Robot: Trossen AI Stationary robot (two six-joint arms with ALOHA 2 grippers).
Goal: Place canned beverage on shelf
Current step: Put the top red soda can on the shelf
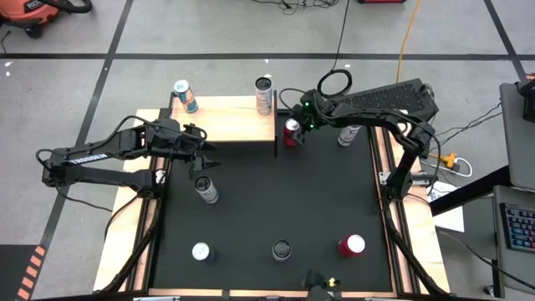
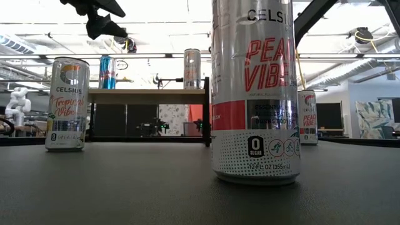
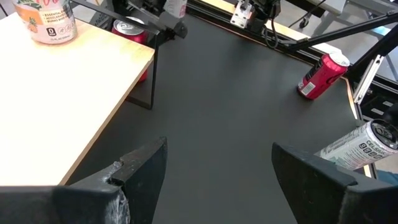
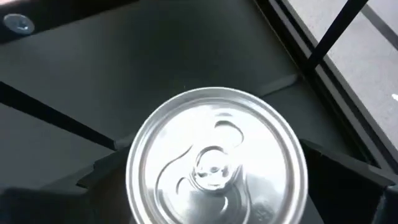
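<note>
While its dark fingers stand apart on either side of a silver lid, the right gripper (image 1: 294,132) sits around the top of a red can (image 1: 291,133) without visibly pressing it. This can stands upright on the black mat, long axis vertical, just off the end of the shelf (image 1: 230,119) beside a thin black leg. Seen from the right wrist, its lid (image 4: 211,158) is round brushed metal with an oval pull tab, facing straight up at the camera.

Beyond the gripper, the shelf is a flat, light-wood rectangle carrying two upright cans: a silver can (image 1: 264,94) near the end closest to the gripper, and a blue and red can (image 1: 185,96) at the far end.

The left gripper (image 1: 205,158) hangs over the mat past the shelf's front edge, fingers spread and empty. Just beneath it stands a pale can (image 1: 205,189) that reads "CELSIUS" and "Tropical Vibe" in the low view.

Nearest the low camera, a tall can (image 2: 254,87) reads "CELSIUS", "PEACH VIBE", "0 SUGAR" and "12 FL OZ (355mL)". Another white can (image 1: 349,134) stands behind the right arm. Along the mat's near edge stand a white-topped can (image 1: 201,251) and a second red can (image 1: 351,245).
</note>
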